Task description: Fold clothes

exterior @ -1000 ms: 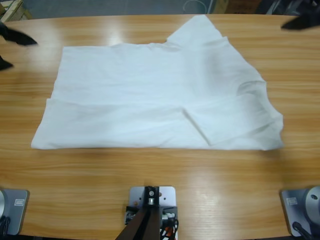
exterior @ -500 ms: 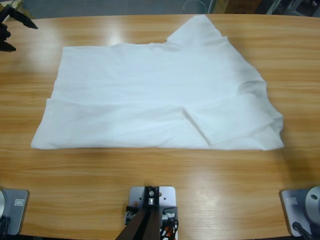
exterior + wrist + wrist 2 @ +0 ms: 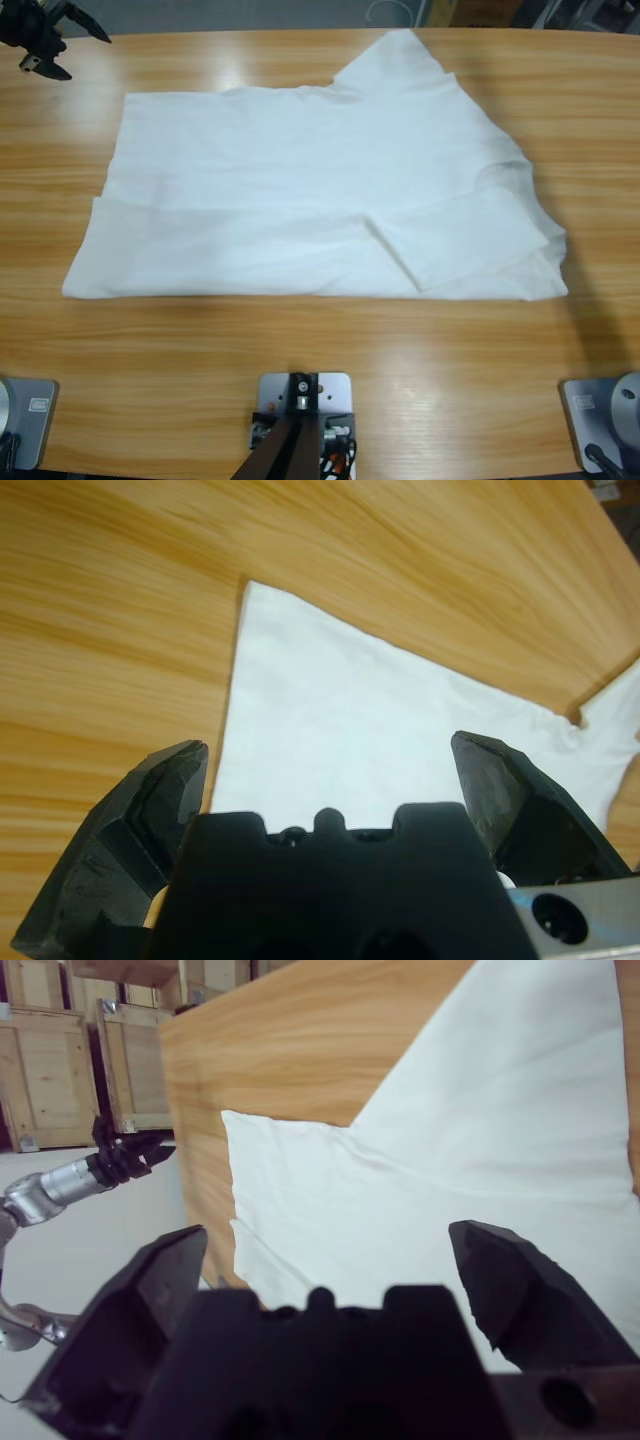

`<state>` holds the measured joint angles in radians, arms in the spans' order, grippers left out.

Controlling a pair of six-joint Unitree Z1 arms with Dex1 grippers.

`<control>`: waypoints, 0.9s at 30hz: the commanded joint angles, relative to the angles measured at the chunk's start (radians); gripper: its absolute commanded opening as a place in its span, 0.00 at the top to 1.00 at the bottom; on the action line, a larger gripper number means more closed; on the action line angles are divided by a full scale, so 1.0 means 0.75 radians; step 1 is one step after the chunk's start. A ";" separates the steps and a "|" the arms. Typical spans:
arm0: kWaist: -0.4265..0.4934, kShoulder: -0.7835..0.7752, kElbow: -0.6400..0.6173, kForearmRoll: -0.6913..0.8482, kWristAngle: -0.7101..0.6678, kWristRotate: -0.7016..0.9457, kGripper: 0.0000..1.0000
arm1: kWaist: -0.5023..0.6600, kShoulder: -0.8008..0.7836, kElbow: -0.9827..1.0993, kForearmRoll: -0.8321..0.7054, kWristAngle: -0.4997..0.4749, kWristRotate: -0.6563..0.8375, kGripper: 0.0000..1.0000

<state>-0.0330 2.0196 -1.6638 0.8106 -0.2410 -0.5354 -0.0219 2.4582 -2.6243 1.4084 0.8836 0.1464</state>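
A: One long wooden surface (image 3: 320,350) fills the high view. What lies on it?

B: A white T-shirt (image 3: 320,200), spread flat across the middle, partly folded: its near edge is turned over in a long band, and one sleeve points toward the far edge.

A: Where are the arms?

B: The left tool (image 3: 45,35) hangs at the far left corner, well apart from the shirt, its black jaws spread and holding nothing. The right tool (image 3: 320,1260) shows only in its own wrist view, jaws wide apart and empty, looking down at the shirt.

A: Anything smaller?

B: Wooden crates (image 3: 60,1050) stand beyond the surface in the right wrist view.
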 commanded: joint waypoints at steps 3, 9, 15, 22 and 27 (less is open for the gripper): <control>0.109 0.202 -0.050 0.013 -0.192 0.021 0.05 | -0.011 0.116 -0.180 0.086 -0.033 -0.062 0.00; 0.107 0.287 -0.122 0.024 -0.198 0.029 0.00 | 0.016 0.120 -0.191 0.121 -0.046 -0.090 0.00; 0.100 0.407 -0.299 0.131 -0.197 0.074 0.01 | 0.017 0.124 -0.195 0.143 -0.069 -0.111 0.00; 0.078 0.483 -0.383 0.166 -0.225 0.072 0.03 | 0.026 0.130 -0.195 0.155 -0.080 -0.122 0.00; 0.058 0.510 -0.385 0.189 -0.221 0.063 0.05 | 0.037 0.139 -0.197 0.159 -0.080 -0.122 0.00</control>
<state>0.0325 2.3075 -1.9412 0.9230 -0.3958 -0.4913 -0.0164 2.4838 -2.6244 1.5074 0.8440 0.0657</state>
